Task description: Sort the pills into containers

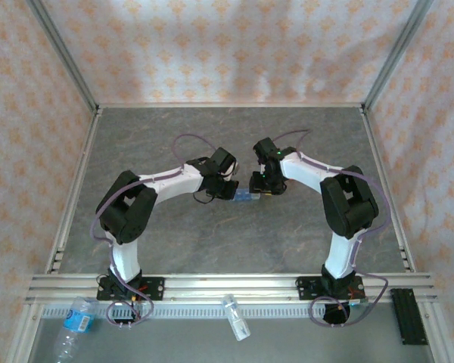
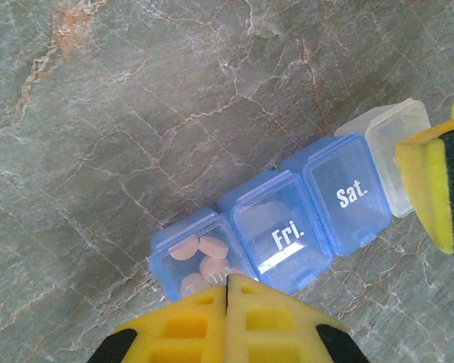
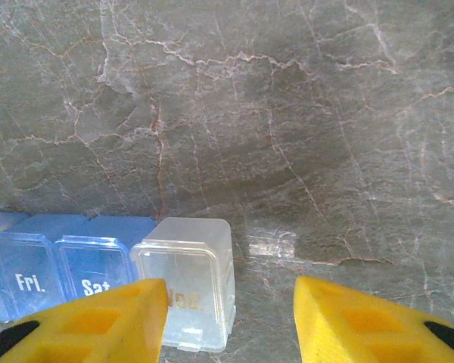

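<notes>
A: What's the setting?
B: A grey marbled table (image 1: 227,242) with patterned curtains (image 1: 212,45) around it. The blue pill box (image 2: 303,204) lies mid-table between both arms.
A: And the pincers?
B: The left gripper (image 2: 227,286) is pressed together and empty, at the compartment holding pills (image 2: 200,257). The right gripper (image 3: 231,293) is parted and grips nothing. One finger (image 3: 113,318) hides the clear end cell's (image 3: 185,265) label.

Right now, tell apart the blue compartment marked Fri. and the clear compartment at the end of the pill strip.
The translucent blue square compartment marked Fri. is tinted blue; the clear plastic end compartment is colourless. The Fri. one has bold white lettering; the clear one's is faint orange. The Fri. one sits between neighbours; the clear one closes the row. Both are square, lidded, flat on the grey marbled table.
</notes>
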